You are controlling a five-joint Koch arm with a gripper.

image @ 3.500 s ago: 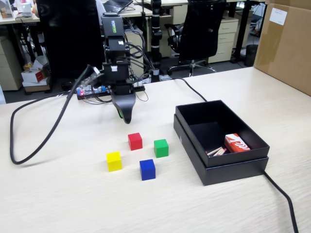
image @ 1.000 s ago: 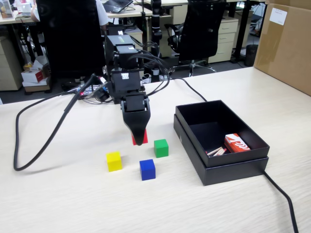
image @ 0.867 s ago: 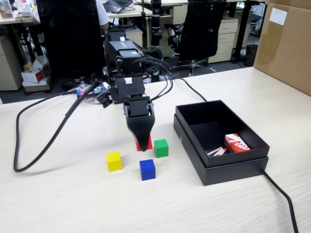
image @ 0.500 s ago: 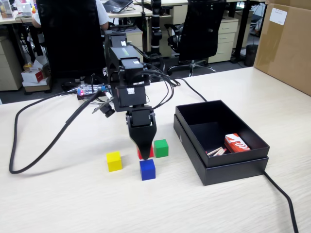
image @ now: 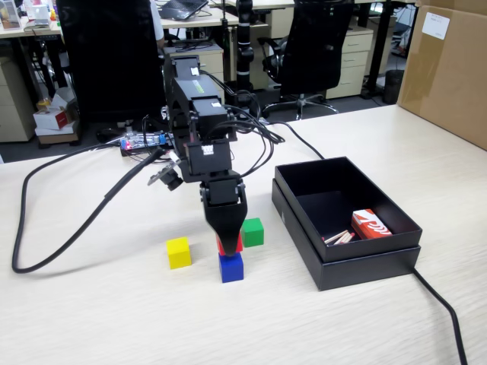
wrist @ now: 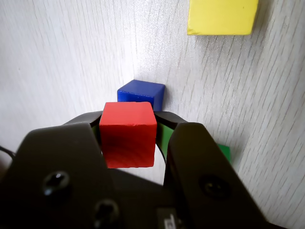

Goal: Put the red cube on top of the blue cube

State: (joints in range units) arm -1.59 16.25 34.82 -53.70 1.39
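While the gripper (wrist: 128, 138) clamps the red cube (wrist: 127, 134) by two opposite flat sides, the cube hangs just above the blue cube (image: 230, 268), left of the black box (image: 344, 251). It looks light, rigid and smooth, so that flat-sided hold suits it

red cube (wrist: 127, 134) clamped in pincer (wrist: 128, 125) — blue cube (wrist: 141, 93) beyond, yellow cube (wrist: 223, 16)

red cube (image: 229, 244) above blue cube (image: 230, 267)
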